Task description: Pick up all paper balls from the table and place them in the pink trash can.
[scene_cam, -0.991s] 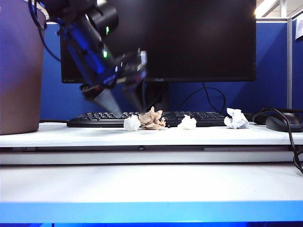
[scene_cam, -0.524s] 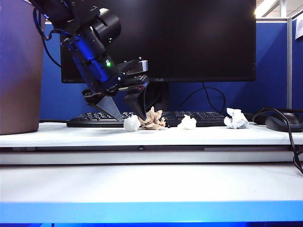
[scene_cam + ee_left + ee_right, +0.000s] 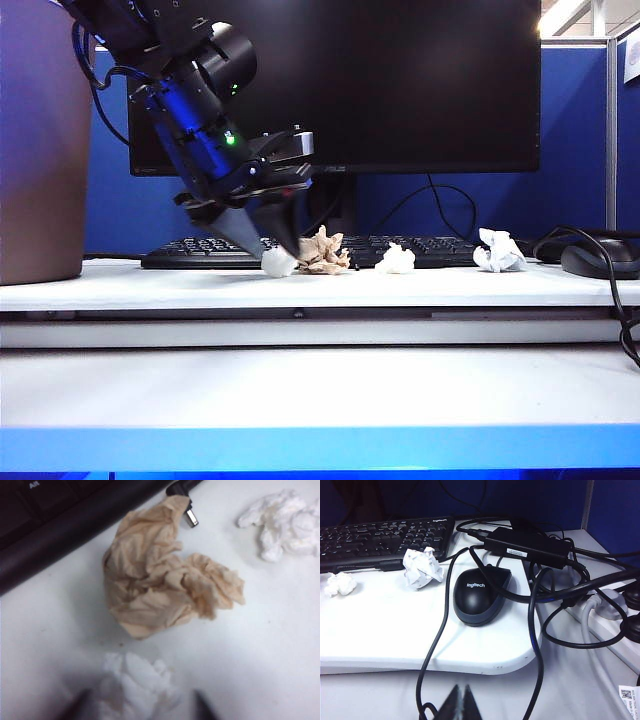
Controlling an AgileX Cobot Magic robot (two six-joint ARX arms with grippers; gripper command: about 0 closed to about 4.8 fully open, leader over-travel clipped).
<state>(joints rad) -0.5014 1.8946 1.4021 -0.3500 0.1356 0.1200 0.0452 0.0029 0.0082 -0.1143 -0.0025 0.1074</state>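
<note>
Exterior view: I am closing the left gripper around the leftmost white paper ball.
I am seeing, in the left wrist view, that white paper ball sitting between the two fingertips, which are partly closed but not yet clearly pinching it, so I am calling the grasp unfinished; the tan paper ball is lying just beyond the gripper, and another white paper ball is lying further off to one side. I am keeping the right gripper parked with its fingertips together, off the raised surface, holding nothing. I am judging that the next move calls for a firm squeeze, a straight lift clear of the tan ball, then a swing over to the pink trash can, well off to the gripper's far side.
</note>
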